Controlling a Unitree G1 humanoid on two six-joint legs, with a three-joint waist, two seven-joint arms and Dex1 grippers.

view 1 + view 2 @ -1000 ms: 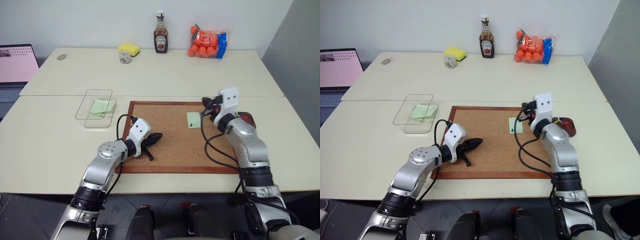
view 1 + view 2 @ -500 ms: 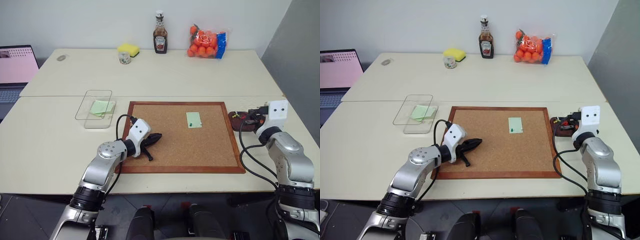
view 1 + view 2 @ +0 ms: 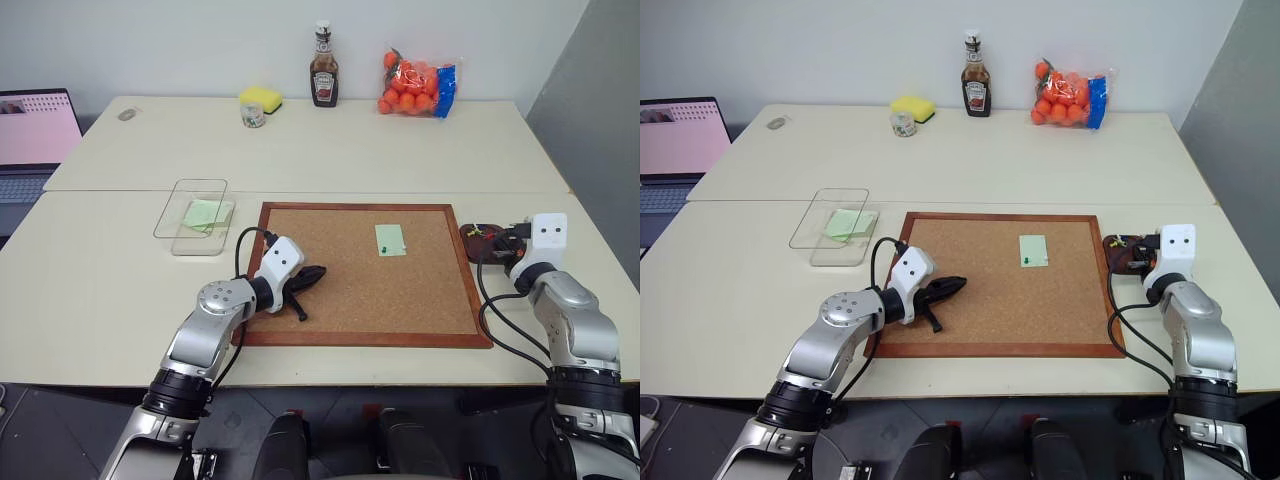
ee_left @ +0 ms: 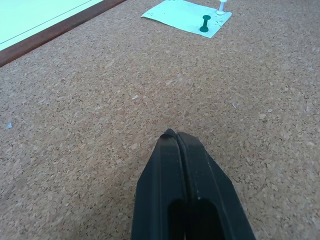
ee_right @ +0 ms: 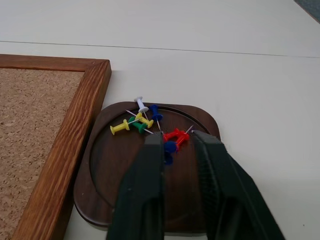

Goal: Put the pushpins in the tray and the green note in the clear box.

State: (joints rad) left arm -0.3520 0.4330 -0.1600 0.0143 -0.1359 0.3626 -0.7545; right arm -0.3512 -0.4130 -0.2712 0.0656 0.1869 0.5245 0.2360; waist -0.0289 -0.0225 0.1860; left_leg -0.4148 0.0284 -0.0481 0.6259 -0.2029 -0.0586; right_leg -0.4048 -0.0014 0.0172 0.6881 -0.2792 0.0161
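Observation:
The green note (image 3: pixel 390 239) lies on the corkboard (image 3: pixel 340 300), held by a dark green pushpin (image 4: pixel 205 24) with a white one (image 4: pixel 221 6) at its corner. My left gripper (image 4: pixel 177 136) rests shut and empty on the cork, short of the note. The brown tray (image 5: pixel 117 185) sits just off the board's right edge and holds several pushpins (image 5: pixel 137 124). My right gripper (image 5: pixel 177 139) hangs over it, fingers parted, with a blue pin (image 5: pixel 169 148) lying just below the tips. The clear box (image 3: pixel 176 222) stands left of the board with a lime-green note (image 3: pixel 205 213) inside.
At the back of the table stand a ketchup bottle (image 3: pixel 323 78), a bag of oranges (image 3: pixel 415 85), a yellow sponge (image 3: pixel 260 98) and a small jar (image 3: pixel 252 116). A laptop (image 3: pixel 35 130) sits at the far left.
My right gripper swung from above the green note rightward to over the tray, and its fingers have parted. The left arm stayed where it was.

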